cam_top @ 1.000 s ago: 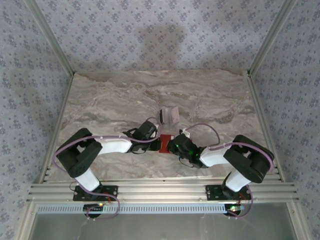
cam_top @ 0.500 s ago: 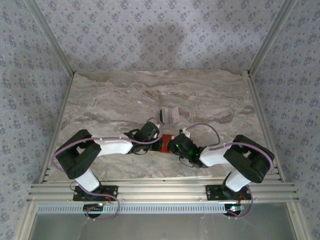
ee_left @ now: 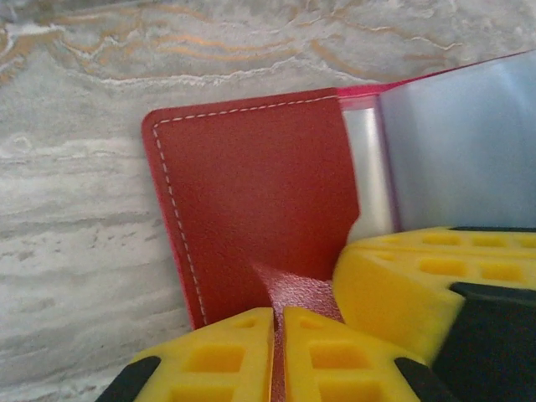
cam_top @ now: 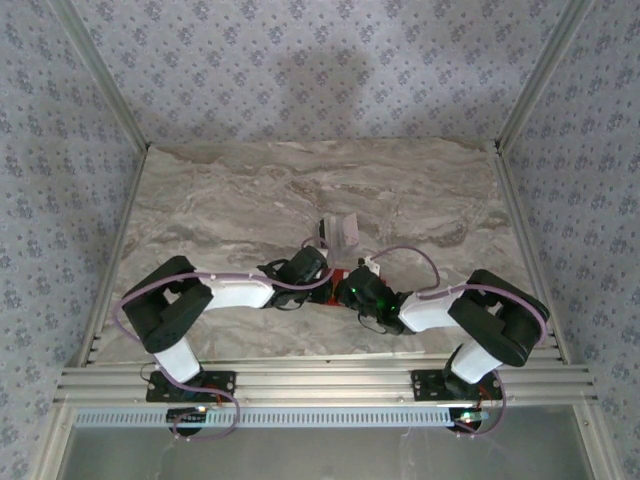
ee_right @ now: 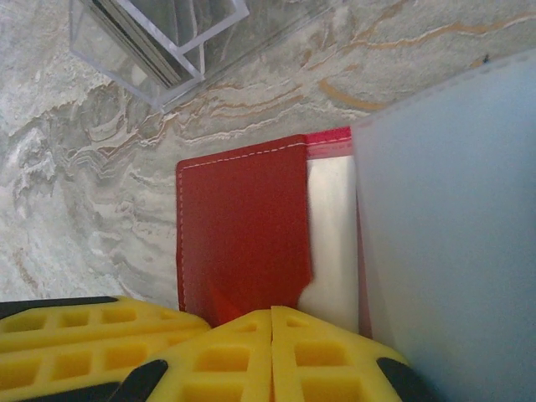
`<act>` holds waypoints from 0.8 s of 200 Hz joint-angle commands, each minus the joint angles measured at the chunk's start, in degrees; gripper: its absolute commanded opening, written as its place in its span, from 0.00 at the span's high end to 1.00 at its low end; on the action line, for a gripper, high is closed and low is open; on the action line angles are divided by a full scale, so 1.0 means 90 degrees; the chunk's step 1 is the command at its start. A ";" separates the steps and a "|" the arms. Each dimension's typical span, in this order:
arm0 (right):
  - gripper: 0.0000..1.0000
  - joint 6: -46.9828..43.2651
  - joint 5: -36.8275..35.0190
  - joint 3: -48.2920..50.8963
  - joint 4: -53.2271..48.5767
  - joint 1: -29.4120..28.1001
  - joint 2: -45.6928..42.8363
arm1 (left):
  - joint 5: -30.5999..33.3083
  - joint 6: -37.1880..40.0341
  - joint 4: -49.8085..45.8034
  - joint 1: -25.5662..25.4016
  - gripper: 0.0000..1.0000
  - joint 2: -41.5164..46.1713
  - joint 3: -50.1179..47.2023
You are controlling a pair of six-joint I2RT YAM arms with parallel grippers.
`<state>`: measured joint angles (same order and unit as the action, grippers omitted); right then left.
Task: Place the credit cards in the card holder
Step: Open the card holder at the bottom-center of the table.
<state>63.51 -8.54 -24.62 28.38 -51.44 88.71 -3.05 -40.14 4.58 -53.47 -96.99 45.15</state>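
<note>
From my seat, the two arms bent inward from the near rail and met nose to nose over the marble table [cam_top: 220, 200]. The left gripper [ee_left: 276, 352] was closed tight, its yellow pads [ee_left: 219, 356] pressed together with a puckered fold of red cover pinched in the seam between them. So it had the card holder [ee_left: 251, 193] by its near edge. One yellow pad of the right gripper [ee_right: 270, 352] sat just beside it in the left wrist view, over the clear pockets [ee_left: 469, 142].

The right gripper was also closed, pads meeting at the holder's near edge, where the red cover and a pale pocket sheet [ee_right: 452, 234] ran in under them. It gripped the holder there, though I could not tell which layer.

The holder lay open on the marble between the two grippers. Its red flap was flat, with white stitching along the border, and the greyish pocket leaf stood raised toward the right wrist camera.

Just beyond it stood a clear box [ee_right: 126, 63] with the credit cards [cam_top: 345, 229] inside, close to the holder but not touching it. The cards were dark on one side and pinkish on the other — too small for me to read any print. Farther off were bare marble and then the patterned wall [cam_top: 320, 70].
</note>
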 commanded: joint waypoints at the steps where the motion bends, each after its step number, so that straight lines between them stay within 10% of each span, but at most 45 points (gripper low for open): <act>1: 0.90 -0.0155 -0.0094 0.0018 -0.0821 0.0042 -0.0120 | 0.0114 -0.0138 0.0245 -0.0016 0.89 -0.0212 -0.0187; 37: 0.86 -0.0567 0.0001 -0.0345 -0.1624 0.0127 -0.0464 | 0.0349 -0.0147 0.0102 -0.0015 0.90 -0.0220 -0.0306; 82: 0.57 -0.1412 0.0219 -0.0992 -0.3045 0.0421 -0.0991 | 0.0856 0.0055 -0.0401 -0.0019 0.90 -0.0092 -0.0372; 160: 0.61 -0.2245 -0.0399 -0.1921 -0.4505 0.0675 -0.0535 | 0.0815 0.0124 -0.0406 -0.0013 0.90 -0.0039 -0.0407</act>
<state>46.74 -9.02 -39.75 -5.37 -46.11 81.54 0.95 -40.14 7.73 -53.80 -97.21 43.66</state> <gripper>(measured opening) 0.392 0.104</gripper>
